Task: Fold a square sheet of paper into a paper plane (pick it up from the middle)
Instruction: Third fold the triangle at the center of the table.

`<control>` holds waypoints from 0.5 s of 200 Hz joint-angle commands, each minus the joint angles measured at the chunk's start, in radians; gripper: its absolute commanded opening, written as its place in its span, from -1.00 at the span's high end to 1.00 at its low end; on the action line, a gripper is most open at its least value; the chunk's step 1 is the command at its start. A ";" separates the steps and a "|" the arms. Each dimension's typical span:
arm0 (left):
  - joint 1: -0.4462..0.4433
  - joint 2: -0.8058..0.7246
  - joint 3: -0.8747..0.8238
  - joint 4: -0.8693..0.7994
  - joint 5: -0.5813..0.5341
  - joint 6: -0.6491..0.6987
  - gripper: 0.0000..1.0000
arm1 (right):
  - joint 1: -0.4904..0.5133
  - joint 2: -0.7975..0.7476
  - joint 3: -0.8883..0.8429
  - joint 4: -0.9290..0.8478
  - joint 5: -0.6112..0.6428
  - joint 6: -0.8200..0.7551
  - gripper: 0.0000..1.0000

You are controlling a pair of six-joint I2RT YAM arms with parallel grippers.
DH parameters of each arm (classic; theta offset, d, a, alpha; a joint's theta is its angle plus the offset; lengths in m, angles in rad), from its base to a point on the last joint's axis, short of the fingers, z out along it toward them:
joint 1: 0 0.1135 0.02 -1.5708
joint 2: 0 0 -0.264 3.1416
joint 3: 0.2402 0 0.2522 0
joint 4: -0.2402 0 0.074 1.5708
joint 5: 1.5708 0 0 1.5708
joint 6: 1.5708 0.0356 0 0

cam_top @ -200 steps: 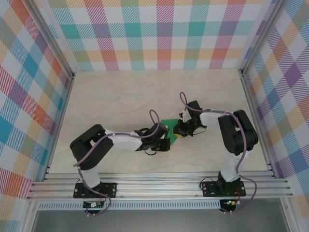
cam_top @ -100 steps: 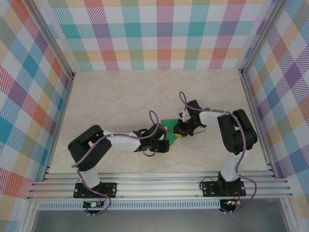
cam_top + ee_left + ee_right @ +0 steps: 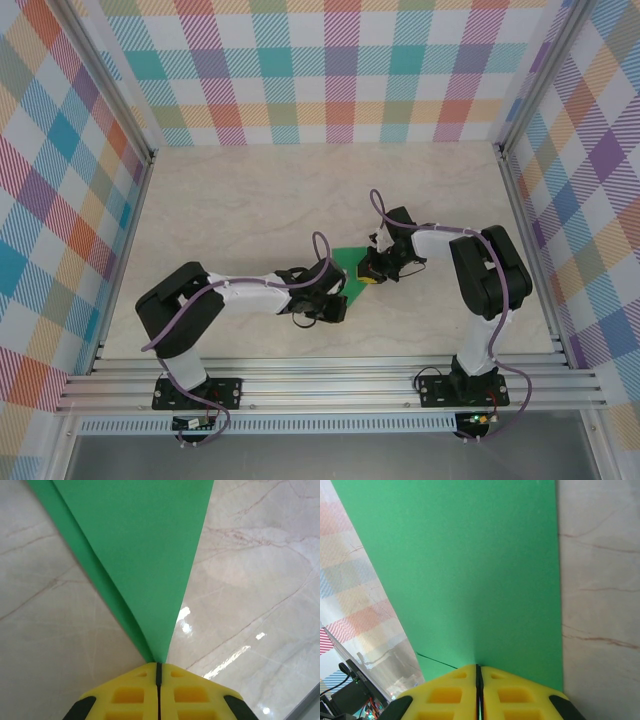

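The green sheet of paper (image 3: 350, 262) lies under both grippers on the middle of the table. In the left wrist view the paper (image 3: 145, 555) is folded into layers and narrows to a point that ends at my left gripper (image 3: 157, 665), which presses shut on the fold near that tip. In the right wrist view the paper (image 3: 470, 570) spreads wide and flat, and my right gripper (image 3: 478, 667) presses on its top, inside the edge. From above, the left gripper (image 3: 338, 292) presses on the near side and the right gripper (image 3: 368, 272) the right side.
The marble-look table (image 3: 250, 210) is walled by checked panels (image 3: 330, 70) at the back and sides. An aluminium rail (image 3: 330, 385) runs along the near edge at the arm bases.
The left gripper has slid slightly toward the near edge along the paper. The right gripper has barely moved. Both stay pressed on the paper.
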 commanded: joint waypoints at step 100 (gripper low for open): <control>0.080 -0.141 0.137 -0.081 -0.003 -0.011 0.77 | -0.013 -0.203 0.033 -0.095 0.130 -0.018 0.40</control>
